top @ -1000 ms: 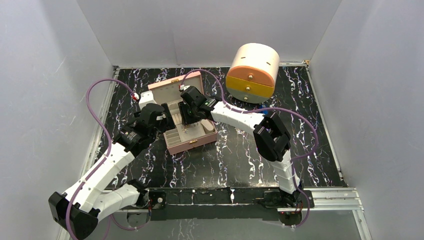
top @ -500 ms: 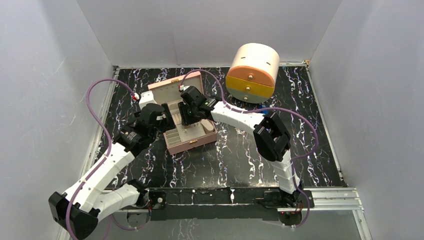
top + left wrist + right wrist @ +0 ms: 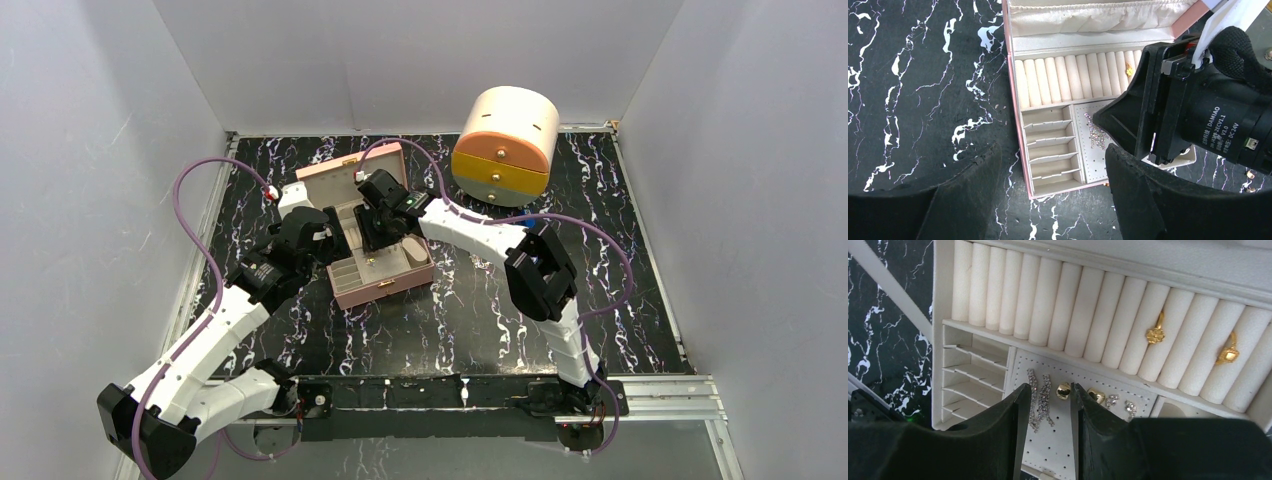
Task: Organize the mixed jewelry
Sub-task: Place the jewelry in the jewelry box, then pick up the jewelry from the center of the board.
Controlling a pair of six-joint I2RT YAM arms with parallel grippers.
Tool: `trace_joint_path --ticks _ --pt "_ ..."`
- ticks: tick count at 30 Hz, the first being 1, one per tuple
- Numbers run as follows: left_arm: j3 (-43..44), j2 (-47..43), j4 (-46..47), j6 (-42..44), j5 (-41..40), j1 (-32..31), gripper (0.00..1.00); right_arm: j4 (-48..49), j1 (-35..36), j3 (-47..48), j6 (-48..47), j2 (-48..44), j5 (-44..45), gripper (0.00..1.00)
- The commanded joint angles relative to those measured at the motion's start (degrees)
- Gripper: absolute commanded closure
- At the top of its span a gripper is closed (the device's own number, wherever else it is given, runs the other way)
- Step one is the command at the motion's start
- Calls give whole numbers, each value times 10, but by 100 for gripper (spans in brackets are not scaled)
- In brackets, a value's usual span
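Left side: left gripper (image 3: 1050, 167) hung spread wide and empty by the pink box (image 3: 385, 284). The right gripper (image 3: 1050, 425) had shifted slightly since a second ago, probably lining up: fingers narrowly parted, nothing between them, over the perforated panel. The panel held a gold stud (image 3: 1063, 390) and sparkly drops (image 3: 1039, 397). Rolls behind held two gold rings (image 3: 1153, 334).

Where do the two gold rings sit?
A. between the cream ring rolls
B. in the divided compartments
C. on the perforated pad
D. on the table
A: the right wrist view shows the flower ring and the other gold ring slotted between the ring rolls.
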Motion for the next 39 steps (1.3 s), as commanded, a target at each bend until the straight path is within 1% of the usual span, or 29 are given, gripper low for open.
trace_joint_path --ticks 1,6,10,12,15,20,22,26,29,32,39 --pt "14 -2 3 -1 -8 1 27 4 1 31 3 -22 -29 56" --pt "21 -2 2 -1 -10 1 27 53 -5 -11 23 -77 -40 56" --pt "24 0 3 -1 -6 1 27 78 -19 -80 47 -135 -7 55" --pt "25 2 4 -2 0 1 27 81 -34 -114 61 -164 26 55" --pt "28 6 9 -5 11 1 27 76 -56 -172 87 -213 63 54" --pt "28 12 32 -8 36 1 27 63 -97 -297 136 -329 134 52" --pt "24 16 49 -12 51 1 27 46 -123 -343 161 -367 151 50" --pt "11 25 94 -21 85 1 27 -25 -184 -404 212 -414 189 50" --pt "5 34 119 -27 98 2 27 -58 -231 -441 230 -425 186 50" --pt "2 45 140 -31 106 1 27 -77 -263 -463 227 -411 181 50" --pt "-6 71 182 -44 122 1 27 -97 -273 -464 202 -358 200 54"
